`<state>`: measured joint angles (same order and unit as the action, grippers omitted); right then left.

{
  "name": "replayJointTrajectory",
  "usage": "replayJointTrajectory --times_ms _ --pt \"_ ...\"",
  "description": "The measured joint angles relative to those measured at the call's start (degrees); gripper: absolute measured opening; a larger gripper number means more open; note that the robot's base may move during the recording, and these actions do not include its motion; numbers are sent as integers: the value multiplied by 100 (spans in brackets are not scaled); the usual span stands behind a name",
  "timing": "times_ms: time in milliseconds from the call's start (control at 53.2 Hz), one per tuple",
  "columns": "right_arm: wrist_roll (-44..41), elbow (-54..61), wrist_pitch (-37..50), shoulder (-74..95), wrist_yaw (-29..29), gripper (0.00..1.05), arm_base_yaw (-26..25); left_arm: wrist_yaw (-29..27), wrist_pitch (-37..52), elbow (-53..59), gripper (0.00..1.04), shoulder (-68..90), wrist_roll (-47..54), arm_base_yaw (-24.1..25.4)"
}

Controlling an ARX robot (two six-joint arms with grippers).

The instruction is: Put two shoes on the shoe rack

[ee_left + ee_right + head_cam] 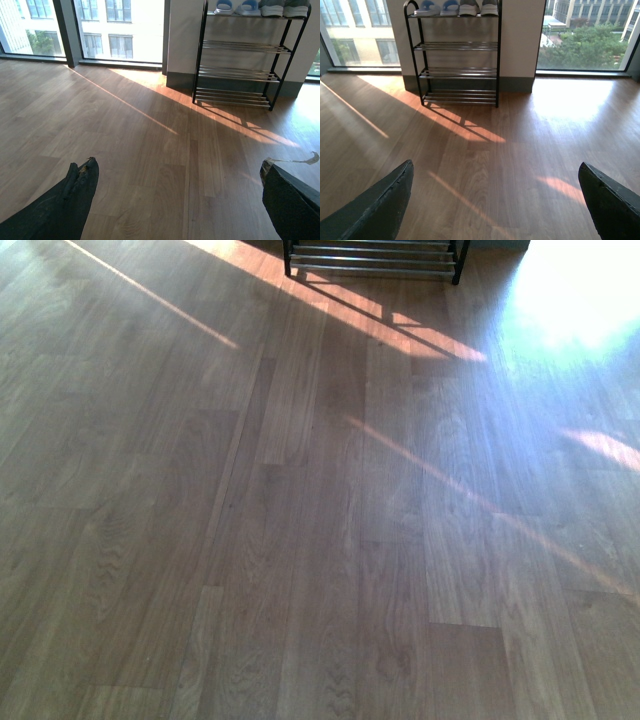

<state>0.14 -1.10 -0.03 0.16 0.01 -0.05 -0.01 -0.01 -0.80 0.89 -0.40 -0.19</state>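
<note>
The shoe rack stands against the wall between the windows, with black uprights and chrome rods. On its top tier two grey shoes sit side by side, cut off by the frame's edge. The right wrist view shows the same shoe rack with the grey shoes on top. In the front view only the shoe rack's lowest rods show. My left gripper is open over bare floor, far from the rack. My right gripper is open too, holding nothing.
A pair of blue-and-white slippers sits next to the grey shoes on the top tier. Wooden floor with sun stripes stretches between me and the rack. Tall windows flank the wall.
</note>
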Motion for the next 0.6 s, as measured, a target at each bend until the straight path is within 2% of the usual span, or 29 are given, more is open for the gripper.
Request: replayJointTrajectory --times_ms 601 --pt "0 0 0 0 0 96 0 0 0 0 95 0 0 0"
